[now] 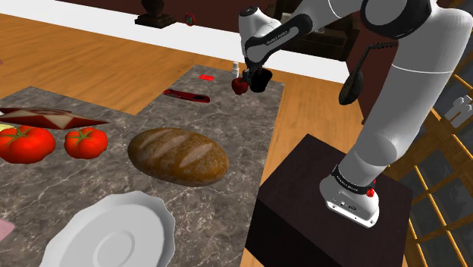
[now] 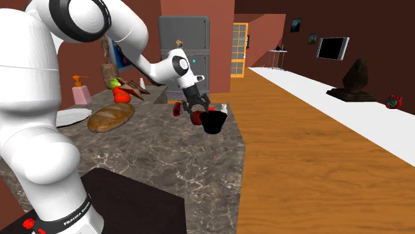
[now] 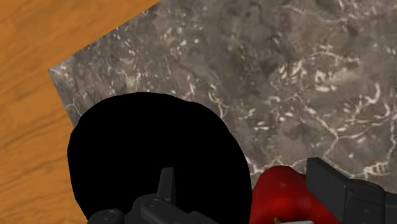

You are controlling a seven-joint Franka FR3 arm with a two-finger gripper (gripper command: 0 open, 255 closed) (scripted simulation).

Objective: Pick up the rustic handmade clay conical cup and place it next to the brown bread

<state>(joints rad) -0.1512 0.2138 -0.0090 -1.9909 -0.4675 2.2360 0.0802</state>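
Note:
The conical cup (image 2: 215,123), drawn plain black, is at the far corner of the marble counter (image 1: 227,121); I cannot tell whether it rests on the surface. My gripper (image 2: 196,108) hangs right over it, open. In the wrist view one finger lies over the cup's (image 3: 153,153) dark mouth, the other fingertip (image 3: 331,181) is well outside it, and a red fruit (image 3: 283,191) sits between them beside the cup wall. The same gripper (image 1: 254,78) shows with the cup (image 1: 262,80) and red fruit (image 1: 239,86) under it. The brown bread (image 1: 178,156) lies mid-counter, far from the cup.
Two tomatoes (image 1: 26,142) and a white plate (image 1: 114,231) lie near the bread. A red-and-black tool (image 1: 186,95) and a small white shaker (image 2: 224,108) are near the cup. The counter's edge runs close behind the cup, wooden floor (image 3: 38,95) beyond. The dark stand (image 1: 326,190) adjoins the counter.

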